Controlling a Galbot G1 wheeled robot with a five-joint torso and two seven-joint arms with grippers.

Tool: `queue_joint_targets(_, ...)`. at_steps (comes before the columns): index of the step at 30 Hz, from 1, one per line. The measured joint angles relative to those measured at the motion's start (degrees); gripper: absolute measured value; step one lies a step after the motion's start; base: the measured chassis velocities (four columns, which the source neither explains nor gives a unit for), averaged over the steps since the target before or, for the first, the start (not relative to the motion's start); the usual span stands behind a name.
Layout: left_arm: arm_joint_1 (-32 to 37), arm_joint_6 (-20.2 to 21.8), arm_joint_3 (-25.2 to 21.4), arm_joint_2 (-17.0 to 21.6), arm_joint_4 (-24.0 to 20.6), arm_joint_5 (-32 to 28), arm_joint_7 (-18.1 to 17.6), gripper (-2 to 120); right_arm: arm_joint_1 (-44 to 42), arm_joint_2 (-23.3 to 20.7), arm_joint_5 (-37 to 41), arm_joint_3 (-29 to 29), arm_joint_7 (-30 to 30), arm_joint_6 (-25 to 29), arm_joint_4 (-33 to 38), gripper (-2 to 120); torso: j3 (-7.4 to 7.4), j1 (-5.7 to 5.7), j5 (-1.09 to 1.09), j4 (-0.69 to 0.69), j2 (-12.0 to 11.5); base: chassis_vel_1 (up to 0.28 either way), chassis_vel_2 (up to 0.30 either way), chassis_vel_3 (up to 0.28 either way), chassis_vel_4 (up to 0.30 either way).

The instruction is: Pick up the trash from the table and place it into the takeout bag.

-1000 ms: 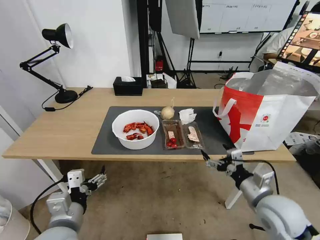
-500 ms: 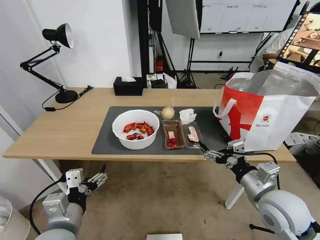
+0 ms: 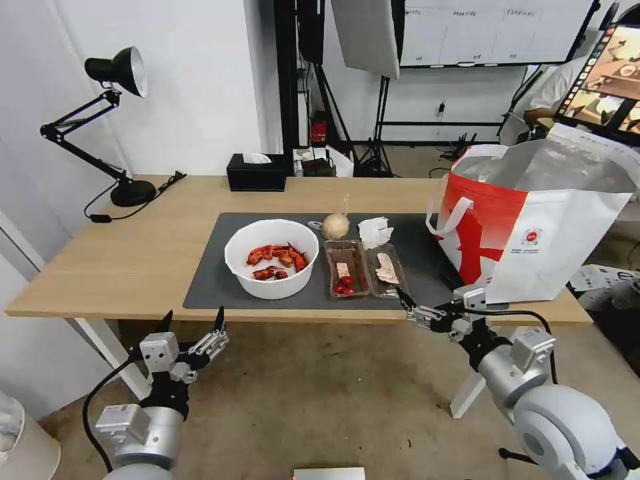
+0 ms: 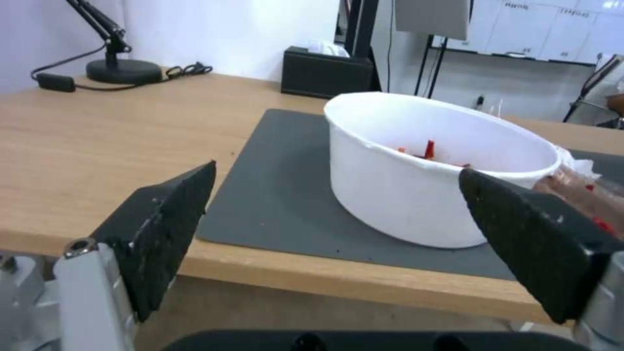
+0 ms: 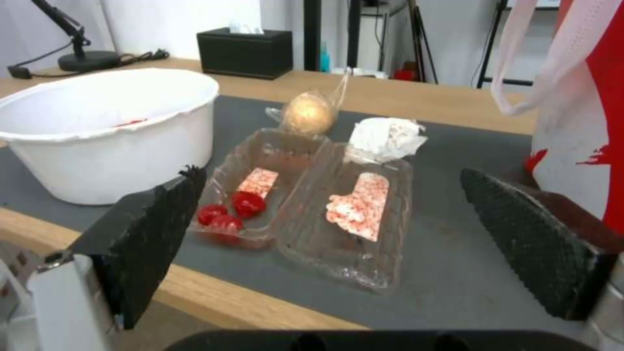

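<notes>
Light-wood worktop [image 3: 133, 253] with dark grey mat [image 3: 213, 283]: white bowl [image 3: 271, 259] of red shellfish scraps left, clear two-compartment tray [image 3: 367, 269] right of it with long axis running near-to-far, tissue [image 3: 375, 231] and wrapped beige ball [image 3: 335, 226] behind, takeout bag [image 3: 533, 227] far right, mouth upward. Right gripper [image 3: 408, 305], wide open and empty, sits at the near edge before the tray; left gripper [image 3: 193, 320], also wide open and empty, is held above table height in front of the edge near the bowl. Best approach is probably level, closing across the tray's near short edge without crushing it.
</notes>
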Motion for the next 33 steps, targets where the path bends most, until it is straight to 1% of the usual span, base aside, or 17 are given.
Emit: queue_joint_targets(33,0.1,0.0,0.0,0.2,0.5,1.2,0.3,100,0.2,0.8,-0.4,-0.9,0.0,0.1,-0.5,100,0.00,-0.01,-0.01,0.00,0.0,0.000,0.000,0.000,0.000)
